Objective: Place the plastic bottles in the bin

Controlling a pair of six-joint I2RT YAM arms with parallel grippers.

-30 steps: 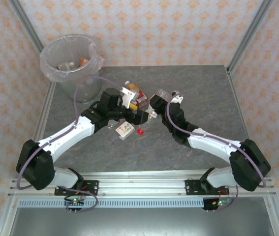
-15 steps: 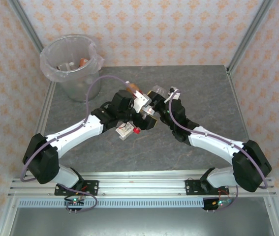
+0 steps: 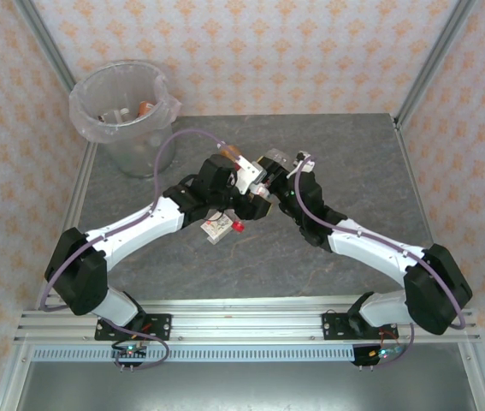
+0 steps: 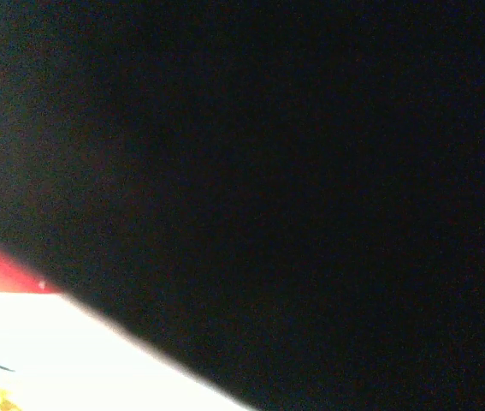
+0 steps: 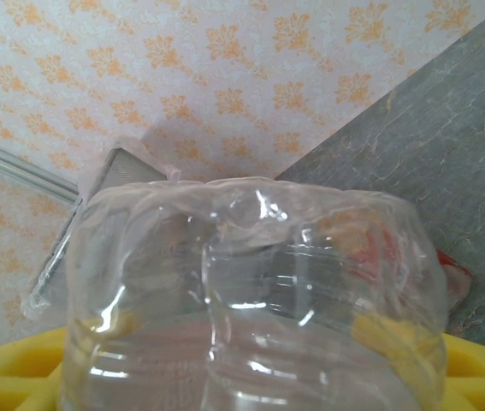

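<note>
A clear bottle [image 5: 251, 291] is seen close to the right fingers [image 3: 268, 181]; whether they or the left fingers [image 3: 255, 195] grip cannot be told.

We see the bin [image 3: 131, 154], a round translucent grey-white bucket lined with a clear plastic bag that folds over its rim. It stands upright at the far left corner of the desk [image 3: 353, 163]. A few small bottles [image 3: 122, 112] lie in its bottom, one showing orange. Mid-desk, a white-labelled bottle [image 3: 217, 228] lies on its side, a separate red cap [image 3: 238, 226] to its right. Further back we make out an amber bottle [image 3: 230, 152], partly hidden. In the right wrist view a clear bottle [image 5: 251, 291] sits very close, its dimpled base towards us, with red and yellow tints showing through the plastic.
</note>
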